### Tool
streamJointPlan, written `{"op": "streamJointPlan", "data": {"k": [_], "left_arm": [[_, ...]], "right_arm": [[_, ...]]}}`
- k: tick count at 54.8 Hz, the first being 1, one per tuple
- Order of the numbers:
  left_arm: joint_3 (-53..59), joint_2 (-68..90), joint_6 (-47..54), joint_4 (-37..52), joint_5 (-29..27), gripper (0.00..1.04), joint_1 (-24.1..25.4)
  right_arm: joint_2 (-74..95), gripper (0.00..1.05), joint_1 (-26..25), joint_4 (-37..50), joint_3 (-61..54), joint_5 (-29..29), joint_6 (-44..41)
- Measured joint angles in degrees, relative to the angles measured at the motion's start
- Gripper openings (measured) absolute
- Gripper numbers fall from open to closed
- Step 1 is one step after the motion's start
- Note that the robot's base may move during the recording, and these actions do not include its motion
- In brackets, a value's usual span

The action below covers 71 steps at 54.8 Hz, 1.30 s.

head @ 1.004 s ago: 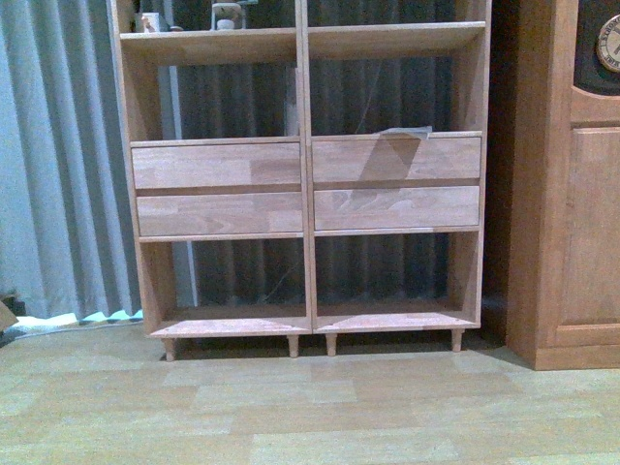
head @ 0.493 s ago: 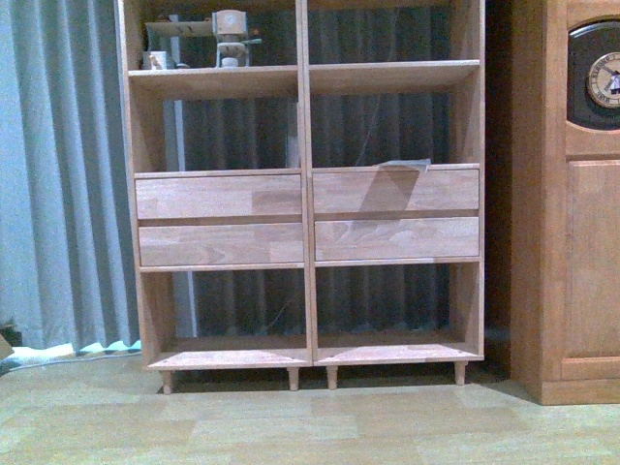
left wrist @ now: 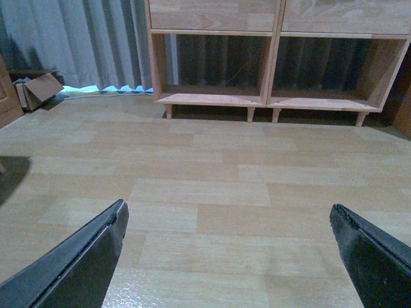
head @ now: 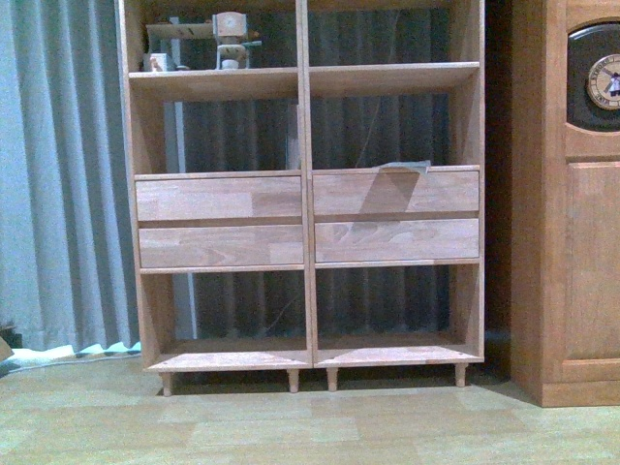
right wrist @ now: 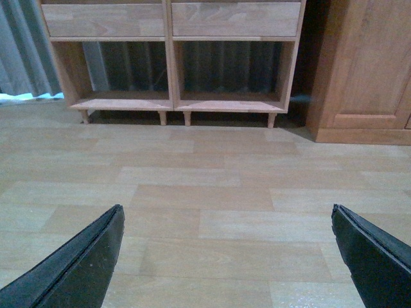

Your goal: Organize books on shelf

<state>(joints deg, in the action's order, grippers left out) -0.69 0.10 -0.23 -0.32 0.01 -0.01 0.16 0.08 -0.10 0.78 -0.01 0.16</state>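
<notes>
- Front and centre is the shelf (head: 306, 194), a light-wood bookcase split by a central divider, standing on short legs on the wood-pattern floor (head: 310, 426).
- Two rows of plain drawers (head: 220, 223) run across the shelf's middle, all pushed in flush.
- There's the thin book (head: 403, 166): pale and greyish, lying flat in the shelf's right-hand middle compartment, right on top of the upper right drawer. Its cover is too small to read.
- Up in the shelf's upper left compartment sit a small wooden figure (head: 231, 27) and a little cup (head: 155, 61) beside it.
- The shelf's two bottom compartments show only the dark curtain (head: 68, 174) through the open back.
- Just to the right of the shelf stands a darker panelled cabinet (head: 581, 242) with a round clock face (head: 607, 79) set in it.
- The left gripper (left wrist: 226, 210) hangs low over the floor, well in front of the shelf; jaws spread wide, nothing between them.
- Off to the left of the shelf, by the curtain's hem, a cardboard box (left wrist: 40, 88) lies on the floor.
- The right gripper (right wrist: 226, 211) also sits well in front of the shelf; jaws splayed apart, bare floor between.
</notes>
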Motion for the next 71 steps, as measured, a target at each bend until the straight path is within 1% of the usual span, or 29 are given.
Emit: {"op": "streamJointPlan", "data": {"k": [71], "left_arm": [[0.0,0.0,0.02,0.0,0.0,0.97,0.0]], "right_arm": [[0.0,0.98,0.0,0.0,0.0,0.0,-0.02]]}}
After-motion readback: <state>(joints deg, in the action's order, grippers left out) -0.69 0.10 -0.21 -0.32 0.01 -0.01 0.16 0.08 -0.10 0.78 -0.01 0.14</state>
